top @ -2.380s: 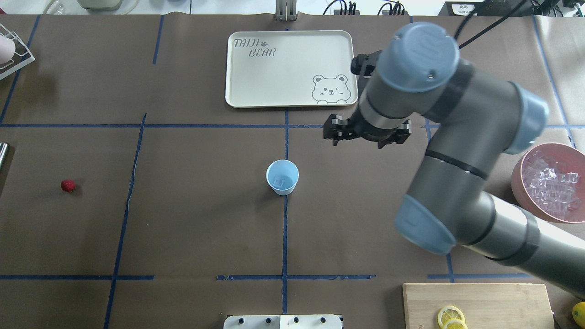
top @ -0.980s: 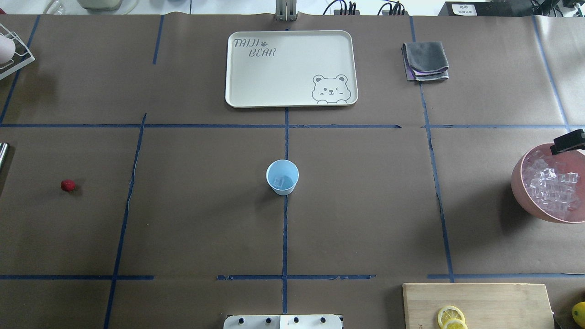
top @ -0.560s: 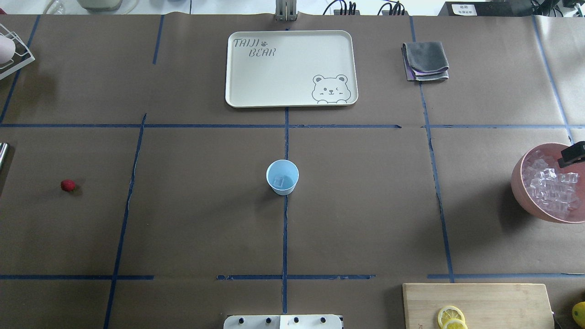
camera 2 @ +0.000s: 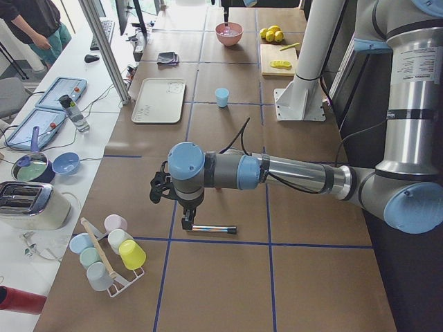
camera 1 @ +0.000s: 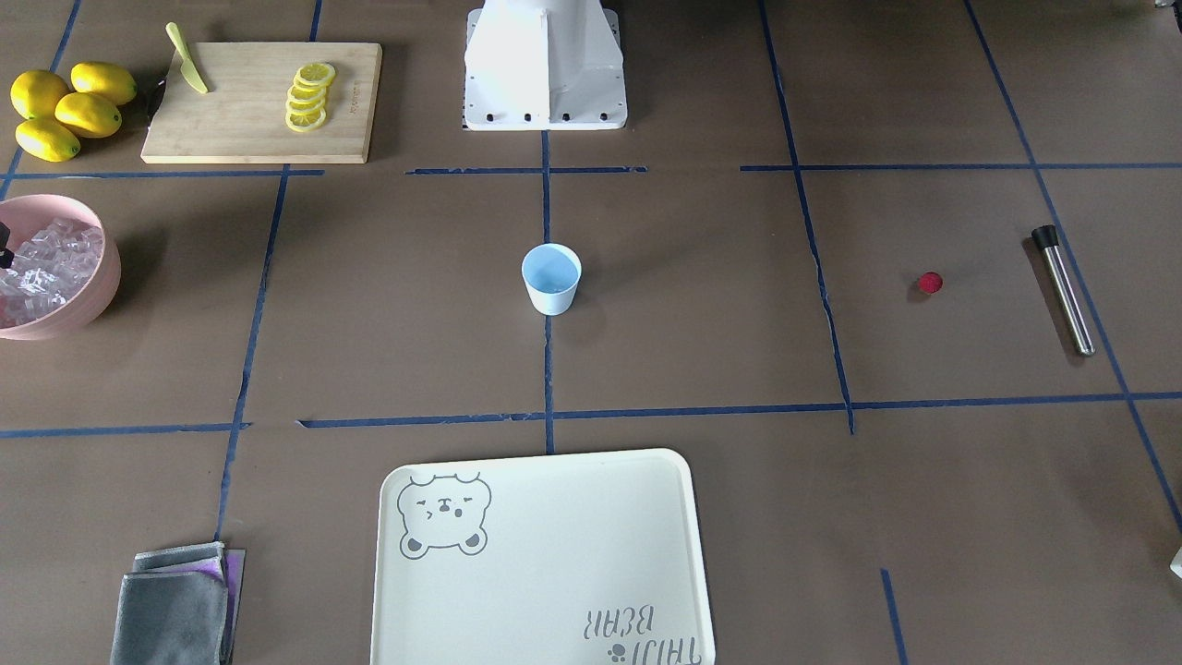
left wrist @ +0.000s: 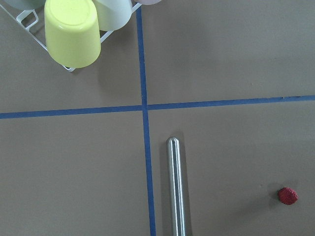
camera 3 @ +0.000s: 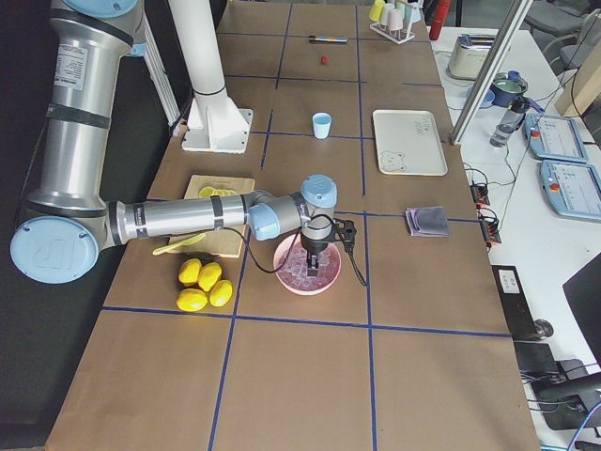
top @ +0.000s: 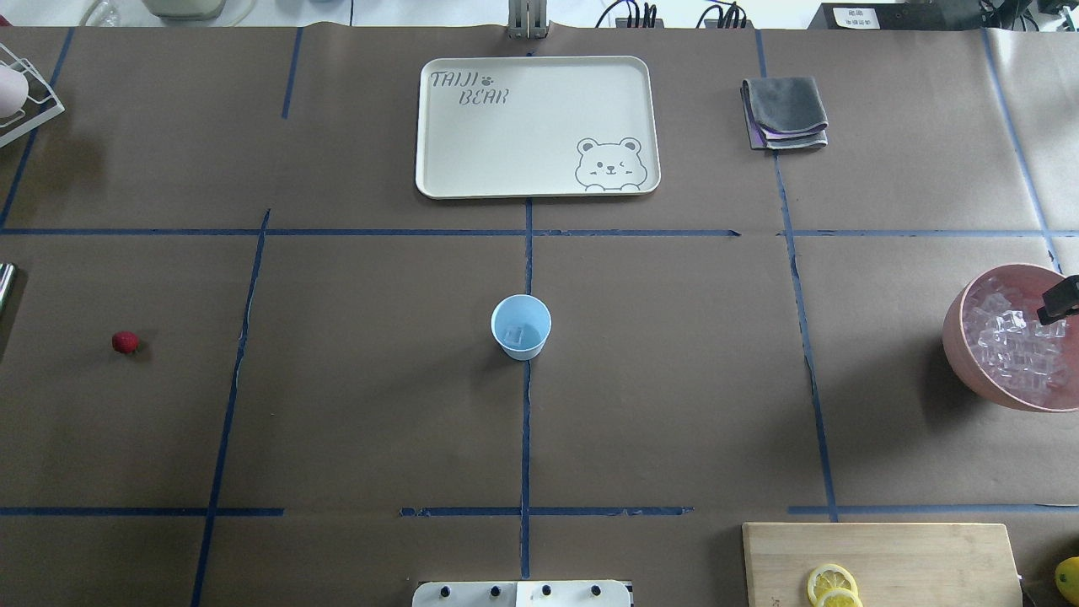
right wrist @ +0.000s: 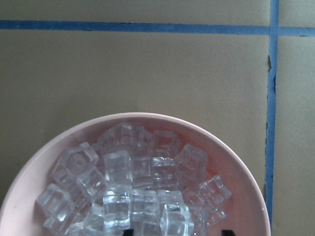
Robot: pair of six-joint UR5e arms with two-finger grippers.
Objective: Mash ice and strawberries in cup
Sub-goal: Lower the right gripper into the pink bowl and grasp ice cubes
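right gripper [camera 3: 314, 269] low, jaws apart, left gripper [camera 2: 187, 223] pointing down

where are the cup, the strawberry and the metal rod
cup [camera 1: 551, 297]: front-facing view, on its light-blue outer wall, below the rim.
strawberry [top: 125, 341]: overhead view, on the middle of the red berry.
metal rod [left wrist: 175, 187]: left wrist view, midway along the visible part of its shiny shaft.

1. Long table [top: 674, 379] under brown paper, gridded with blue tape lines [top: 525, 438].
2. White side bench [camera 2: 97, 138] along one long side, metal post [camera 2: 105, 48] rising at the join.
3. Grey chair [camera 2: 7, 90] beyond the bench.
4. Dark floor [camera 3: 28, 376] opposite.
5. Even light, soft shadows.
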